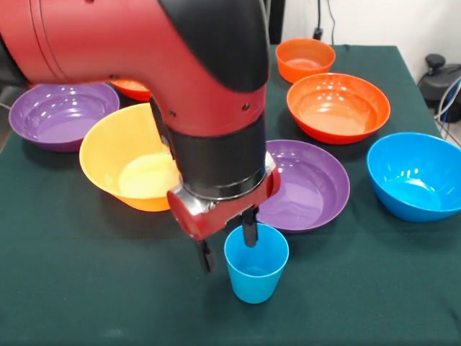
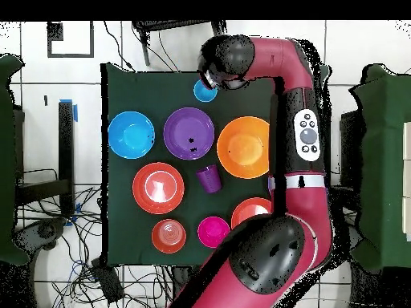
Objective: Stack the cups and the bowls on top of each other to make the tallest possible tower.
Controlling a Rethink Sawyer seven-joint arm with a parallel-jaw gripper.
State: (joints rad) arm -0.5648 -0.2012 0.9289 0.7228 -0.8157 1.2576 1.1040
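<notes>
The light blue cup (image 1: pixel 256 265) stands upright near the table's front edge; it also shows in the overhead view (image 2: pixel 205 91). My gripper (image 1: pixel 228 245) is right over its left rim, open, with one finger inside the cup and the other outside to the left, clear of the wall. The big orange bowl (image 1: pixel 128 167) and a purple bowl (image 1: pixel 308 186) sit just behind the cup. The purple cup (image 2: pixel 209 177) lies on its side among the bowls in the overhead view; the arm hides it in the front view.
Another purple bowl (image 1: pixel 61 115) sits far left. A red-orange bowl (image 1: pixel 338 108), the small orange bowl (image 1: pixel 305 59) and the blue bowl (image 1: pixel 414 176) sit at the right. The small magenta bowl (image 2: pixel 213 231) and a second red-orange bowl (image 2: pixel 250 212) lie near the robot's base.
</notes>
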